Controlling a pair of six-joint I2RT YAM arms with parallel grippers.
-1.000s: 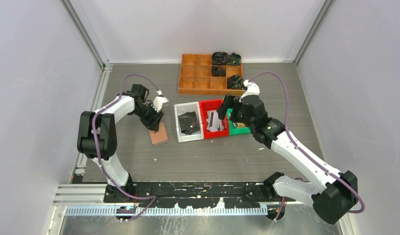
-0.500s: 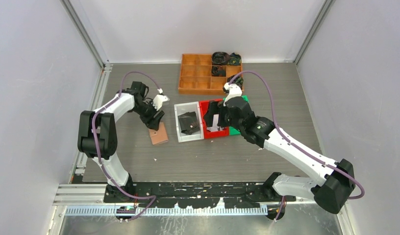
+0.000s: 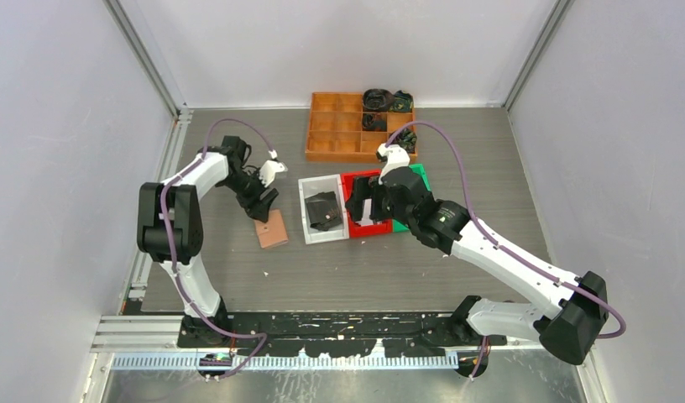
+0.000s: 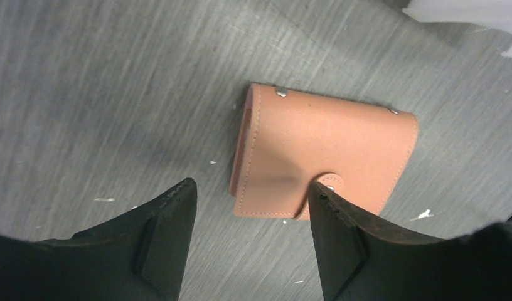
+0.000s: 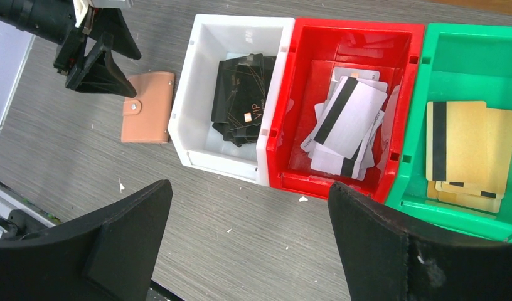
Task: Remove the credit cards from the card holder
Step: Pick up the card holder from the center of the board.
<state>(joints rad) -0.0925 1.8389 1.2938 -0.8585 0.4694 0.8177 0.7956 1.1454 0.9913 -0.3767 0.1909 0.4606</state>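
Observation:
The salmon-pink card holder [image 4: 322, 150] lies folded shut on the table, its strap tab snapped down. My left gripper [image 4: 252, 184] hangs just above its far edge, open, with nothing between the fingers. In the top view the card holder [image 3: 272, 228] sits left of the bins, below the left gripper [image 3: 259, 200]. Black credit cards [image 5: 241, 97] lie in the white bin, grey-white ones [image 5: 351, 119] in the red bin and gold ones [image 5: 470, 147] in the green bin. My right gripper [image 5: 248, 187] is wide open and empty, raised over the bins; in the top view the right gripper [image 3: 364, 200] is over the red bin.
White bin [image 5: 241, 22], red bin [image 5: 360, 30] and green bin [image 5: 473, 32] stand side by side mid-table. An orange compartment tray [image 3: 343, 128] with dark objects in its right cells sits behind them. Bare grey table lies in front of the bins.
The left jaws have spread wider and drawn back a little from the card holder. The right arm has swung left, from over the green bin to over the red bin.

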